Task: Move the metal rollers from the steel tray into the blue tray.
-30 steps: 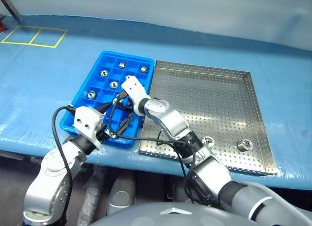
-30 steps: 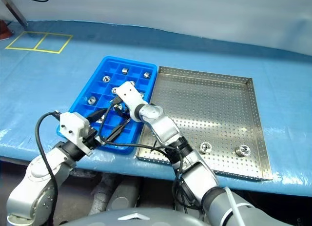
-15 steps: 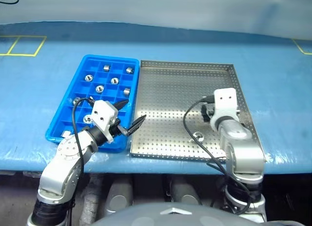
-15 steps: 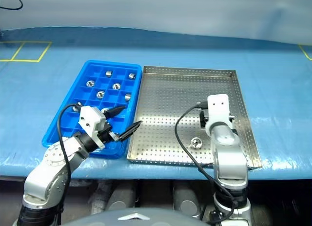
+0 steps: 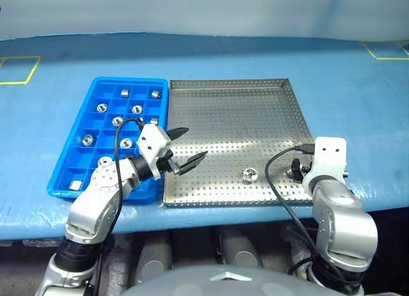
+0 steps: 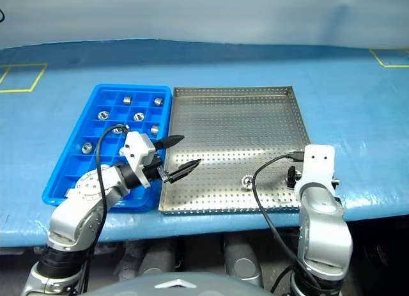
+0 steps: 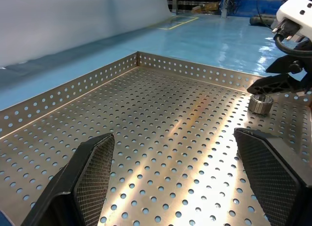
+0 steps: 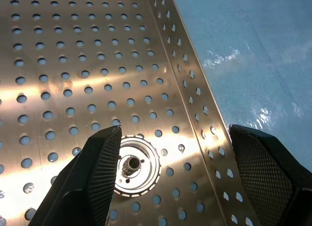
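Observation:
The steel tray [image 5: 236, 117] lies mid-table with the blue tray [image 5: 131, 81] against its left rim. One metal roller [image 5: 249, 175] rests near the steel tray's front edge. A second roller [image 8: 134, 165] lies in its near right corner, between the fingers of my open right gripper [image 8: 174, 130], nearer one finger and not gripped. My left gripper [image 5: 192, 144] hangs open and empty over the steel tray's left edge, pointing across it; its wrist view shows a roller [image 7: 261, 104] below the right gripper's black fingers [image 7: 278, 82]. Several rollers [image 5: 137, 109] sit in the blue tray's compartments.
Both trays rest on a blue tabletop sheet [image 5: 358, 98], close to the table's front edge [image 5: 211, 216]. Yellow tape marks lie at the far left [image 5: 16, 69] and far right [image 5: 383, 50]. A pale wall runs behind.
My right arm has swung from over the blue tray across to the steel tray's near right corner. My left gripper has shifted right onto the steel tray's left edge. The camera turned too.

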Motion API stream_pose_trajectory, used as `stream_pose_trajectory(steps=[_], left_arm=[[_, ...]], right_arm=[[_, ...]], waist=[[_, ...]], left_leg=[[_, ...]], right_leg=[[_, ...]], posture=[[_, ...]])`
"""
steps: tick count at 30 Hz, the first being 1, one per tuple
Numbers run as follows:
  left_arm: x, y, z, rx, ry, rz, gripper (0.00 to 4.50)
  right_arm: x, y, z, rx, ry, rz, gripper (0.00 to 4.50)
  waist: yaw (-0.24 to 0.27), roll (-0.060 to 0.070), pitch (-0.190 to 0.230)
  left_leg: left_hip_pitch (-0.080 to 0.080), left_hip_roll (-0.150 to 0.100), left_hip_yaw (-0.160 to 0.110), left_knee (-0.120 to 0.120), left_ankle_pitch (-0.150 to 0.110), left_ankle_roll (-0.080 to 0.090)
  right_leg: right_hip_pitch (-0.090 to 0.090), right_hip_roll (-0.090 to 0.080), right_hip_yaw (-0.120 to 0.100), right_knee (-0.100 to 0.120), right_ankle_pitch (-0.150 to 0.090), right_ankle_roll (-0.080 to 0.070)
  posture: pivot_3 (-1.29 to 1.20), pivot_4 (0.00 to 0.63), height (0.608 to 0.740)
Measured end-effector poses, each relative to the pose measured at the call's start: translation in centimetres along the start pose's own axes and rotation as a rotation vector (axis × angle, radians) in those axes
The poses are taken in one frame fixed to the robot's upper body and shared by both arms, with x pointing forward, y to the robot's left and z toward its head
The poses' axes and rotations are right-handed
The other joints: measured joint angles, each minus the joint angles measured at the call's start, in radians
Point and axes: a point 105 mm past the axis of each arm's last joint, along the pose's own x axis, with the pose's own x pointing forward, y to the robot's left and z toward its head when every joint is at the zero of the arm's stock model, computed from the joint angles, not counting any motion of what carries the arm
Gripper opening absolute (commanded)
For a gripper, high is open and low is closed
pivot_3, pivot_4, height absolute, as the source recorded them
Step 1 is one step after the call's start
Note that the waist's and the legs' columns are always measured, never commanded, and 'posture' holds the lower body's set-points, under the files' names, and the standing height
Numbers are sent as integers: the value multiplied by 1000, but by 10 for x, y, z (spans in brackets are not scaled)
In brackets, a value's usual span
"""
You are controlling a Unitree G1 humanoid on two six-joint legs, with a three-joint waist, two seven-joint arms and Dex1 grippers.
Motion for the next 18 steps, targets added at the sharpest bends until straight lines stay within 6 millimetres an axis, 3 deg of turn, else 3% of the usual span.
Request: stream_pose_trajectory(steps=[8,18], left_arm=[[5,-5,-5,-14,13,-47,4300],[8,-5,-1,-4,6,-59,4300]], right_arm=[[-5,10,-15,59,53,41,3721],[4,11,-10,105,30,57,3721]], waist=[[-20,0,0],[-31,0,0]], left_leg=[[0,0,0,1,0,0],[0,0,0,0,0,0]], right_leg=[[0,0,1,0,0,0],[0,0,1,0,0,1]], posture=[[-143,150,740],[-119,150,740]])
